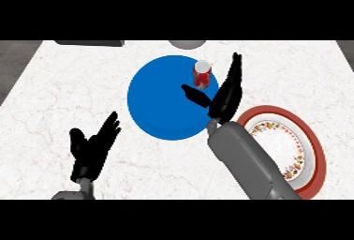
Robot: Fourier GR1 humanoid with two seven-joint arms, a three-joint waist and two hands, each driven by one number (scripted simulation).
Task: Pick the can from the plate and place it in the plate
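A small red can [202, 74] with a pale top stands upright near the far right rim of the blue plate [162, 103]. My right hand [224, 91] hangs over that plate's right edge, open, fingers straight and pointing away, thumb spread toward the left. The can sits just left of the fingers, between them and the thumb, and I cannot tell whether they touch. A red-rimmed plate [314, 145] with a flowered white centre lies at the right, partly hidden by my right forearm. My left hand [93, 145] rests open at the lower left.
A grey round object [187, 43] and a dark flat object [90, 42] lie at the counter's far edge. The white marbled counter [69, 84] ends at dark floor on the left and right.
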